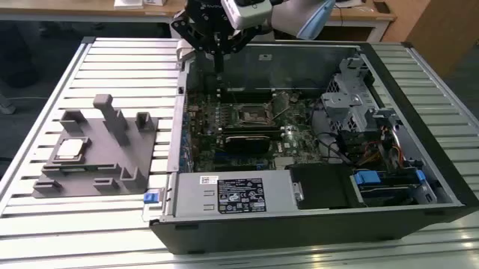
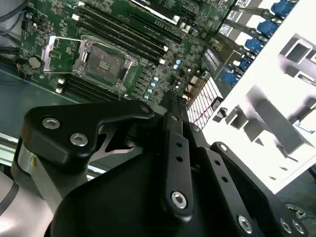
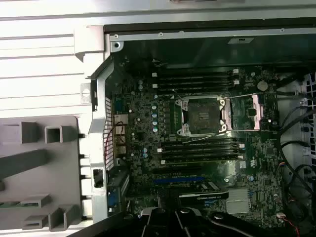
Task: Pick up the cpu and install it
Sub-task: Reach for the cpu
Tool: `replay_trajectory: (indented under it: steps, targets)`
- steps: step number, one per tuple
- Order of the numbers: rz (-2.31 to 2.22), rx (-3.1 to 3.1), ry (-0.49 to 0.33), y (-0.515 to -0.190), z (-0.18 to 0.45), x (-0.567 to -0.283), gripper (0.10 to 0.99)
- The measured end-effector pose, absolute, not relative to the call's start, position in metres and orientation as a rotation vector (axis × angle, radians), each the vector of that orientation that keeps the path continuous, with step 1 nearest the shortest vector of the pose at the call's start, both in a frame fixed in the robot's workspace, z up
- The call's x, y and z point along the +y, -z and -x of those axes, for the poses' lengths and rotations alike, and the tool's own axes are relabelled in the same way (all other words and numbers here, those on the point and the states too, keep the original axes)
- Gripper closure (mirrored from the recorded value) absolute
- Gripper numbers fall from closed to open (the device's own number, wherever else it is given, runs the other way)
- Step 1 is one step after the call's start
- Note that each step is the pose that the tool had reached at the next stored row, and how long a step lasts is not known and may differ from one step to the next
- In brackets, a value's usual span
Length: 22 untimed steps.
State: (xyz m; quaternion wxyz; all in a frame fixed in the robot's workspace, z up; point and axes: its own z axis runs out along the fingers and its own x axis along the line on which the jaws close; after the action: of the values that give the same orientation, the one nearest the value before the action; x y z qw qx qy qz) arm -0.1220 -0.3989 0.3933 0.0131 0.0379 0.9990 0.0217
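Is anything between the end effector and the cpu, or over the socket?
Nothing visible covers the cpu or the open socket. The grey fixture's upright posts and the case wall stand between them; the end effector hangs on the socket side.

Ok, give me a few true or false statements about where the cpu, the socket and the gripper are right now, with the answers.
1. The cpu lies on the grey fixture beside the computer case. True.
2. The socket already holds the cpu. False: the socket is empty.
3. The gripper hangs over the grey fixture. False: it is above the far side of the computer case in the exterior view, apart from the cpu.
4. The computer case lies open on a slatted table. True.
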Motion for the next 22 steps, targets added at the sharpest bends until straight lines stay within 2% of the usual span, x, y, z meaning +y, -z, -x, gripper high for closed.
replay_trajectory:
  steps: [22]
  targets:
    - [-0.118,3.112,-0.068,-0.393,0.134,-0.399,0.969]
